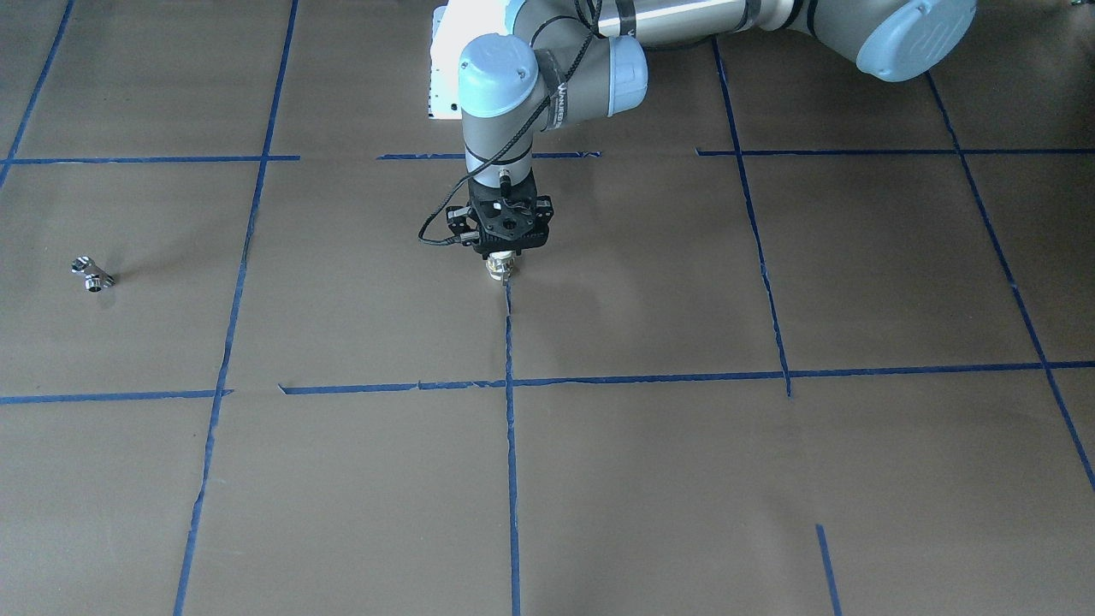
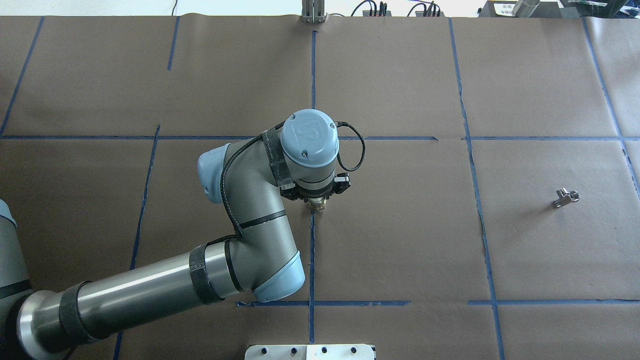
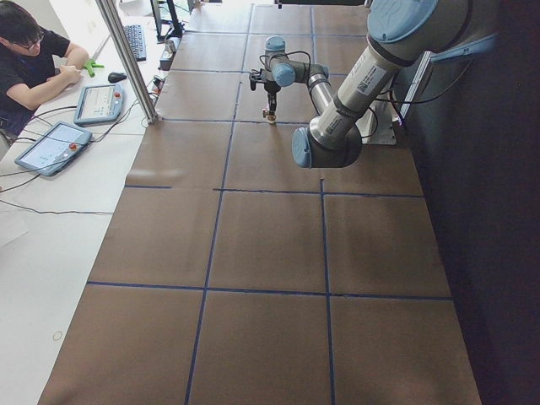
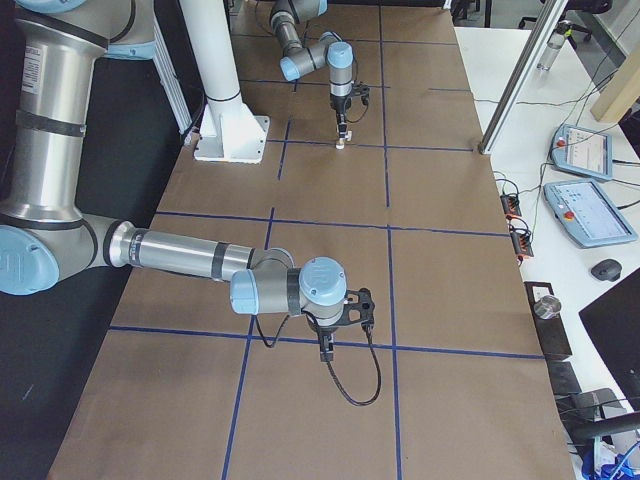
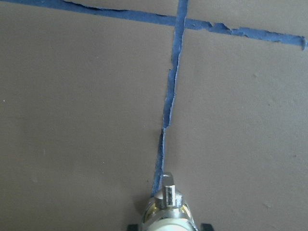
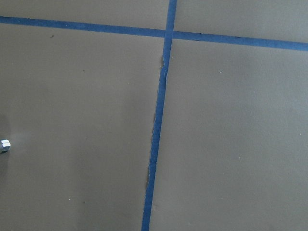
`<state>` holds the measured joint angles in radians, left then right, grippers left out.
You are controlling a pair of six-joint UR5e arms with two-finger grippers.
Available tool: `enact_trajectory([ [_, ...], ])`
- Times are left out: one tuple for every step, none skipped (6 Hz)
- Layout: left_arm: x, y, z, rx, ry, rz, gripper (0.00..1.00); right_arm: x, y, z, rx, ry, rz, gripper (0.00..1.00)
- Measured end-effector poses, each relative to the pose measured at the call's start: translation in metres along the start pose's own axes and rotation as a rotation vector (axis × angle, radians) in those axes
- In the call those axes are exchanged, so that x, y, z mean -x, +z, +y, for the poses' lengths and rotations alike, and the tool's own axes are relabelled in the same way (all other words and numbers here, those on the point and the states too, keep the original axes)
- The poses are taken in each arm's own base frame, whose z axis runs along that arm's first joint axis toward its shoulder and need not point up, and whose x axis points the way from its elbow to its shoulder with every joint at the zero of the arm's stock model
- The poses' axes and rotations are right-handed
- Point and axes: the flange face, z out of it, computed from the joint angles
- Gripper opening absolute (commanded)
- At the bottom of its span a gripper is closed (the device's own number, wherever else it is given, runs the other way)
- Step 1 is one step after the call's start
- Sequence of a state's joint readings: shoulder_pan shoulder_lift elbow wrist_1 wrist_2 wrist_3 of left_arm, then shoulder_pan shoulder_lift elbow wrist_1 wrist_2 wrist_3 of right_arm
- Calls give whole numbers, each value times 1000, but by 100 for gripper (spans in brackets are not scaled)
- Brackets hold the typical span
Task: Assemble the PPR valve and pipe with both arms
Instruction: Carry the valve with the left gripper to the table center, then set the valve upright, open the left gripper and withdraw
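My left gripper [image 1: 503,259] points straight down near the table's middle and is partly open around a white-and-brass PPR fitting [image 1: 500,270]. The fitting's lower end is at or just above the paper, on a blue tape line. It also shows in the overhead view [image 2: 317,204] and in the left wrist view [image 5: 166,211]. A small silver metal part [image 2: 566,196] lies alone on the paper far to my right [image 1: 92,274]. My right gripper [image 4: 325,350] shows only in the exterior right view, pointing down close over the paper; I cannot tell whether it is open or shut.
Brown paper with a grid of blue tape [image 2: 312,250] covers the table. The white pedestal base [image 4: 232,135] stands at the robot's side. An upright metal post [image 3: 126,59] and teach pendants [image 3: 52,145] are at the far edge, where an operator sits.
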<state>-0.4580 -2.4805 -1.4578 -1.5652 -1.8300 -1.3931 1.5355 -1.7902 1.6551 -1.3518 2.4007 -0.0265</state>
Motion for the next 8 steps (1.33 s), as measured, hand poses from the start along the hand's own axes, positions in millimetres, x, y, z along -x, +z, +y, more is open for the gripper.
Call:
enact_trajectory([
  [-1,-4,0,-2,0,7,100,0,0,0,0,0,0,100],
  [-1,-7,-1,-8,-1,10,100,0,0,0,-1,0,0,100],
  [-1,-19,-7,-21,-2,26,100,0,0,0,-1,-1,0,100],
  [6,-44,-19,-25,10,56,100,2,-2,-3,-6,-8,1,100],
  [26,-69,-36,-5,43,77,100,4,-4,-8,-11,-18,2,100],
  [62,-90,-54,21,96,79,100,6,-6,-11,-16,-25,3,100],
  [123,-104,-71,23,176,64,100,10,-8,-14,-21,-36,3,100],
  [195,-113,-87,5,274,34,100,16,-11,-17,-28,-53,2,100],
])
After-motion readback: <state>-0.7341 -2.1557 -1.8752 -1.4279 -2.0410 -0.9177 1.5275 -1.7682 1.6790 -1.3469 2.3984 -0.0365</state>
